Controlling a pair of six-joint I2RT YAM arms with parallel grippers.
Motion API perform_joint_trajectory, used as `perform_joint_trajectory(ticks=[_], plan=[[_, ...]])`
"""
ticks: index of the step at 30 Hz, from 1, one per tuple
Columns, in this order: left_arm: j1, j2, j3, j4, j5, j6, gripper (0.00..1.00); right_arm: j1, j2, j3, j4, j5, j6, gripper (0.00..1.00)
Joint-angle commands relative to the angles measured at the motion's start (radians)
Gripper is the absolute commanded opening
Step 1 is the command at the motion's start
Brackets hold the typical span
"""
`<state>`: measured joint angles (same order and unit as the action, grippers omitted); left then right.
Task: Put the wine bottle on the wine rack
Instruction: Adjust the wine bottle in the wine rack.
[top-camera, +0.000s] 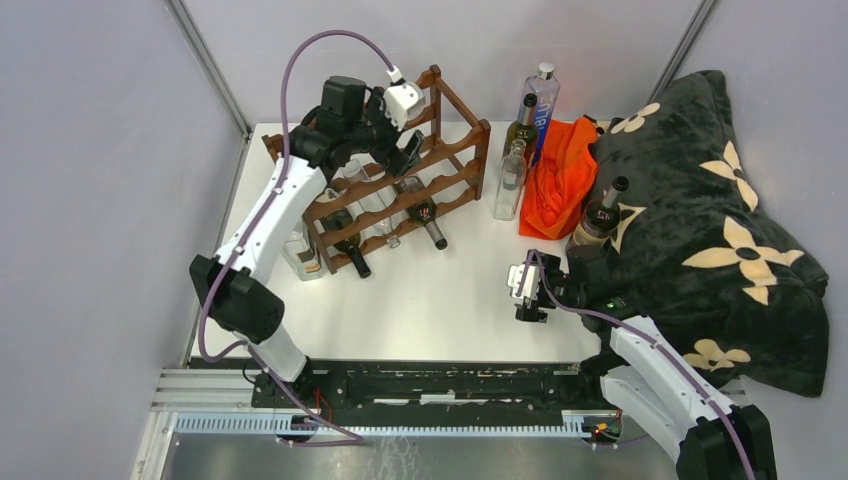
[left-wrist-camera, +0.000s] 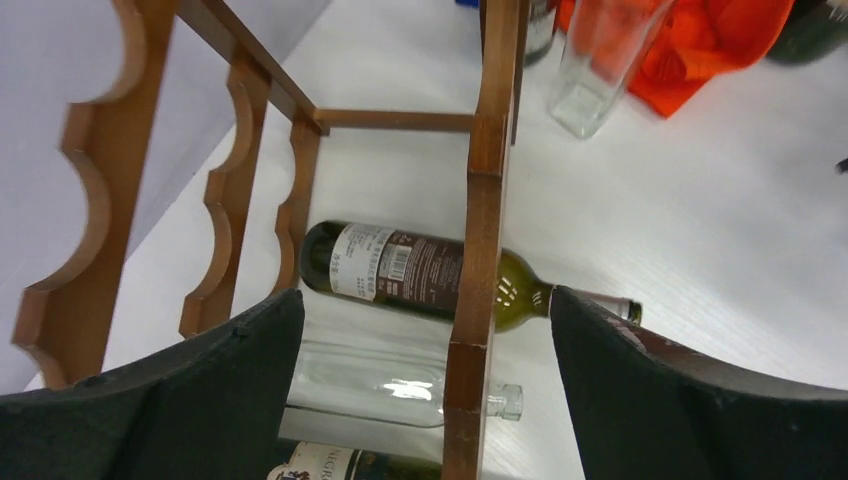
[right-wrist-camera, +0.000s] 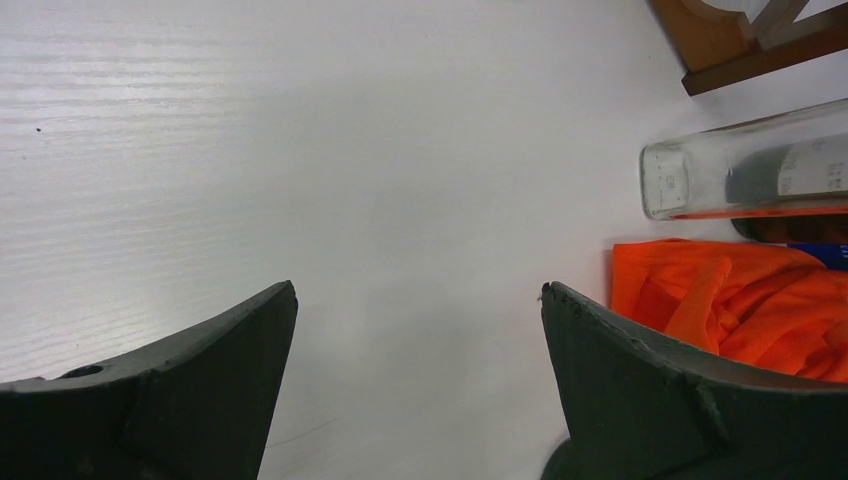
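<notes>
over the wine rack (left-wrist-camera: 485, 200) with the left gripper (left-wrist-camera: 425, 298), jaws wide apart, nothing pinched between them. straight below, the wine bottle (left-wrist-camera: 400, 270): green glass, pale-and-dark label, lying in a low scallop, long axis across the rails, neck poking out past the front rail toward the table (top-camera: 450, 290). looks delivered, so probably just a lift straight up, minding the rail right under the claw. right gripper (right-wrist-camera: 420, 300) well off, low over bare tabletop, jaws apart too, empty; left arm by far the nearer. counting now: one rack; three bottles lying in it, the green one, a clear bottle (left-wrist-camera: 370, 385) beside it, a second labelled bottle (left-wrist-camera: 330, 465) beyond that; three upright just right of the rack, a dark green bottle (top-camera: 521, 125), a tall blue bottle (top-camera: 543, 100), a clear upright bottle (top-camera: 509, 180); one more, a propped bottle (top-camera: 600, 218), against the black blanket (top-camera: 700, 230) by the right arm
</notes>
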<state>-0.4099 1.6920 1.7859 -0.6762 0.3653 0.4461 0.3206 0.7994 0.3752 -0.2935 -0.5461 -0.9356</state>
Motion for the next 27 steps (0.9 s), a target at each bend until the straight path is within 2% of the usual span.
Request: perform_joint_trajectory(ticks=[1,4,8,11,14,16,20,23,27], plan=[[0.002,-0.134,-0.006,0.169,-0.009,-0.168,1.00,0.005,-0.018,0.010,0.041,-0.042,0.047,0.98],[0.003,-0.235,-0.056,0.240,0.007,-0.242,1.00,0.005,-0.011,0.050,0.036,-0.027,0.090,0.98],[0.002,-0.412,-0.243,0.362,0.019,-0.363,1.00,0.005,0.061,0.118,-0.021,-0.003,0.160,0.98],[0.003,-0.530,-0.377,0.415,0.023,-0.474,1.00,0.005,0.214,0.259,-0.256,-0.142,0.039,0.98],[0.003,-0.617,-0.471,0.420,0.070,-0.514,1.00,0.011,0.351,0.398,-0.396,-0.248,0.029,0.98],[0.003,-0.666,-0.523,0.432,0.081,-0.528,1.00,0.028,0.370,0.425,-0.346,-0.241,0.079,0.98],[0.003,-0.716,-0.569,0.480,0.070,-0.529,1.00,0.106,0.303,0.374,-0.064,-0.118,0.234,0.98],[0.002,-0.706,-0.573,0.497,0.060,-0.515,1.00,0.147,0.294,0.356,0.099,-0.082,0.339,0.98],[0.003,-0.698,-0.610,0.547,0.069,-0.509,1.00,0.212,0.358,0.405,0.178,0.017,0.414,0.98]])
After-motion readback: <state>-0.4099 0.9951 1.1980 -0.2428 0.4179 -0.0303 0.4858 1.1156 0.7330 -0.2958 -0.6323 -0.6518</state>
